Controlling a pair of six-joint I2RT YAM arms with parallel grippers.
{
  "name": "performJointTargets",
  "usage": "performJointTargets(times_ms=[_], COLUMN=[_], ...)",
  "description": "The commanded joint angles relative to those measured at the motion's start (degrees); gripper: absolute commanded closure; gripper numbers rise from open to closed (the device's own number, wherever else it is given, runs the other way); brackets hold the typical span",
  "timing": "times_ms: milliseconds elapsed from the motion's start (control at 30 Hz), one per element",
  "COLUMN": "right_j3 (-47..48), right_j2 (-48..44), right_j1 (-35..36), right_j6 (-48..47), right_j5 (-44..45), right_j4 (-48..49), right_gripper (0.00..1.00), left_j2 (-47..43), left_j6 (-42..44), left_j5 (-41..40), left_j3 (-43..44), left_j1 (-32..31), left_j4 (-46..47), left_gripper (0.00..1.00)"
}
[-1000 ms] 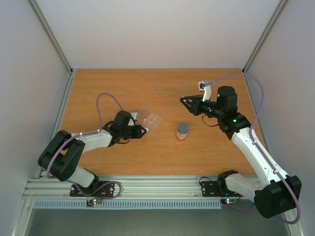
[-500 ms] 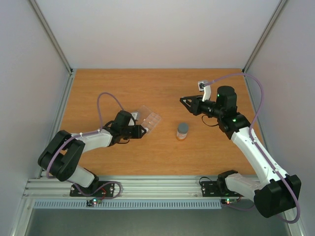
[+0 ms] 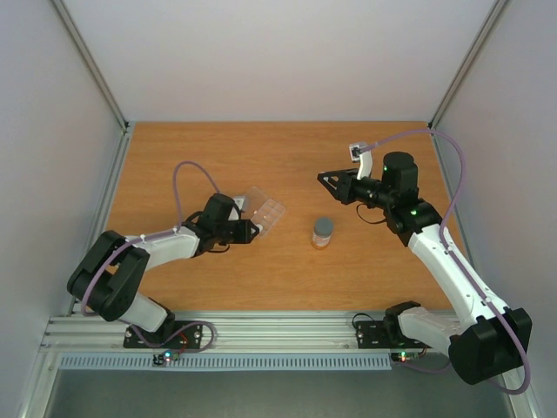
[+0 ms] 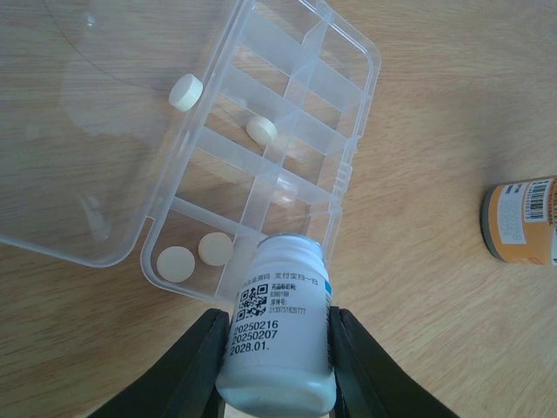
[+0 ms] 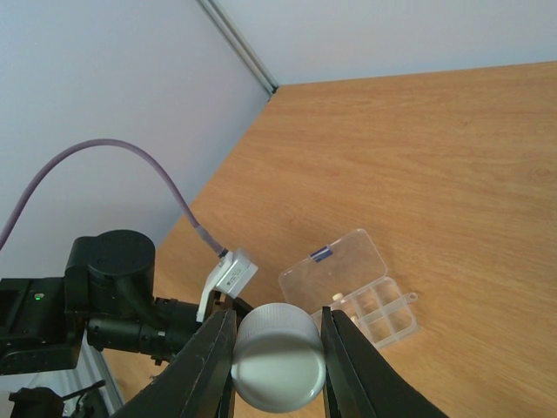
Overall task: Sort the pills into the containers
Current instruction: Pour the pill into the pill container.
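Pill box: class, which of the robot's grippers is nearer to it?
Left. The left gripper, holding a white bottle, is right at the near edge of the pill box. The right gripper, gripping a white cap, is well apart, off to its right.

Logged clear rectangular pill box (image 4: 352,131) flat on the table (image 3: 287,148), left of centre, hinged lid (image 4: 78,157) swung fully open beside the cells (image 4: 305,122). Counted four round off-white pills (image 4: 261,131): one alone in a middle cell, two just beside each other in a corner cell, one at the hinge line, cell or lid unclear. Noted dark blue-purple speck (image 5: 320,254) at lid's far edge, nature unclear.
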Motion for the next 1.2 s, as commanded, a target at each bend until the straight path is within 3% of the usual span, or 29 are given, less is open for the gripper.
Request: performJointTargets(times_ms=[0, 1167], right_j3=[1.53, 1.44], right_j2=[0.31, 0.77], right_j1=[-0.12, -0.07], right_j6=[-0.96, -0.98], right_j5=[-0.77, -1.15], right_j4=[1.12, 1.14], right_gripper=[0.8, 0.8], left_j2=[0.49, 1.52], left_j6=[1.07, 1.52], left_j5=[-0.43, -1.35], left_j3=[2.03, 3.51], left_j1=[-0.41, -1.14], left_j4=[-0.53, -4.47], left_gripper=[1.0, 1.0])
